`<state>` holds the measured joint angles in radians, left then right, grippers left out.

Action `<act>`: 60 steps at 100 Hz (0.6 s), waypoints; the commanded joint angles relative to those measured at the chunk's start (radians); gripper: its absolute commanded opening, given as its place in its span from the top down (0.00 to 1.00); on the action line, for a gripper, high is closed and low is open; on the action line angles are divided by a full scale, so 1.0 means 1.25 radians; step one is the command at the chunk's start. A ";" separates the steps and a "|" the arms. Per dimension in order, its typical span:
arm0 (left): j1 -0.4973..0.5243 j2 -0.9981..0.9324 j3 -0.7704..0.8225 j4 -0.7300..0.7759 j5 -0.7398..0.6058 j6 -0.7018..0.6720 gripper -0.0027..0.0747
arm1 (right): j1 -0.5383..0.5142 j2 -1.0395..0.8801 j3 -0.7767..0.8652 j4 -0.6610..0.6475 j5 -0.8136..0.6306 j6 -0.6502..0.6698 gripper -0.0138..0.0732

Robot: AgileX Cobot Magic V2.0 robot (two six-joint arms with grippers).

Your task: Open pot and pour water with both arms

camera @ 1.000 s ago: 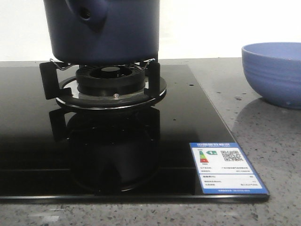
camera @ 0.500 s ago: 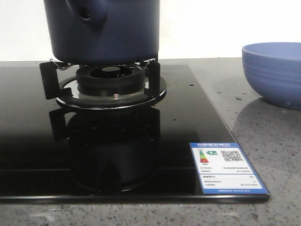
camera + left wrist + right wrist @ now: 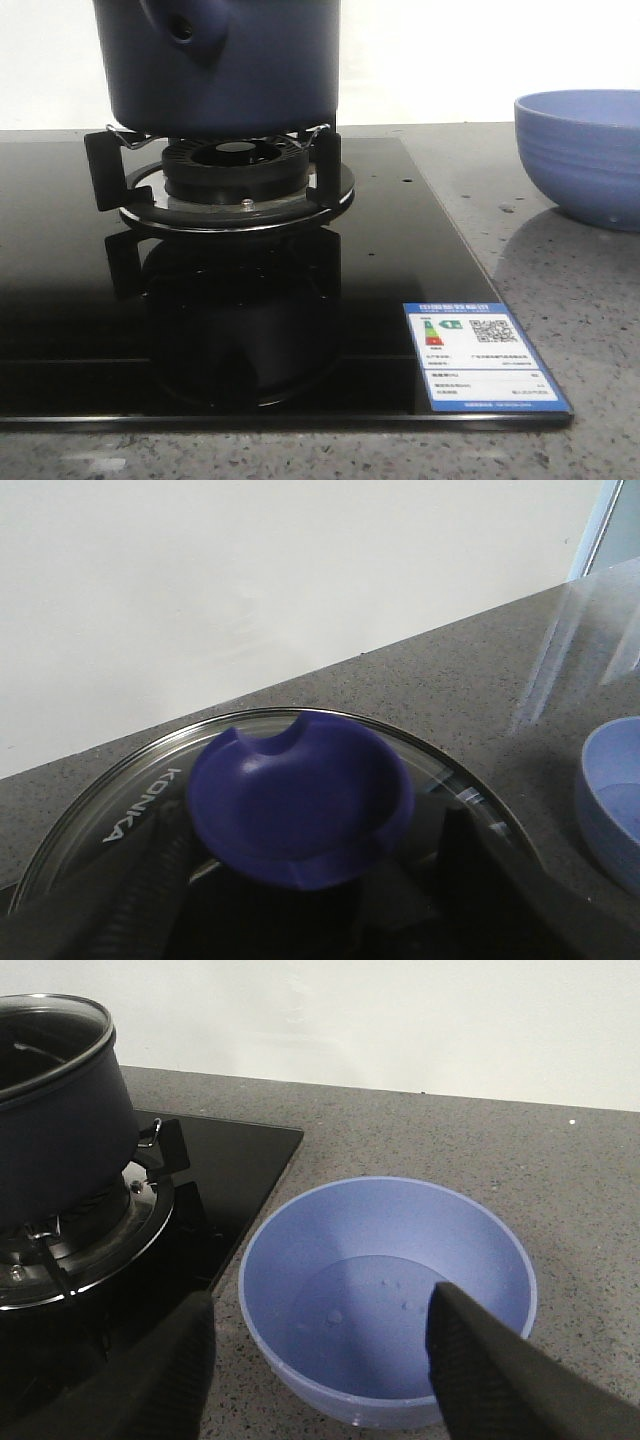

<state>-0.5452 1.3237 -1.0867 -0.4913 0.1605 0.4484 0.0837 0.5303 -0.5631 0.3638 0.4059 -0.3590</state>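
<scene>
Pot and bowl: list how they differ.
The pot is dark navy with straight walls; the bowl is lighter blue with curved sides. The pot sits on the burner; the bowl rests on the counter. The pot carries a glass lid; the bowl is open. Both are round and blue.

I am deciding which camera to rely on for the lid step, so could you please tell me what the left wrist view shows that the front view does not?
Only the left wrist view shows the glass lid on the pot, its blue knob and the dark left gripper fingers on either side of the knob. Only the front view shows the burner, the black cooktop and its energy label. Both show the blue bowl and the grey counter.
</scene>
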 commanded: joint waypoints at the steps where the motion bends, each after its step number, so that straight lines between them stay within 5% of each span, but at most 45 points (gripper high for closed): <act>1: -0.007 0.000 -0.035 -0.013 -0.061 -0.001 0.35 | 0.002 0.008 -0.030 0.010 -0.059 -0.008 0.36; 60: -0.007 0.041 -0.035 -0.013 -0.128 -0.001 0.35 | 0.002 0.008 -0.030 0.010 -0.056 -0.008 0.36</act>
<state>-0.5452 1.3985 -1.0941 -0.4956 0.0923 0.4484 0.0837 0.5303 -0.5631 0.3638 0.4059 -0.3590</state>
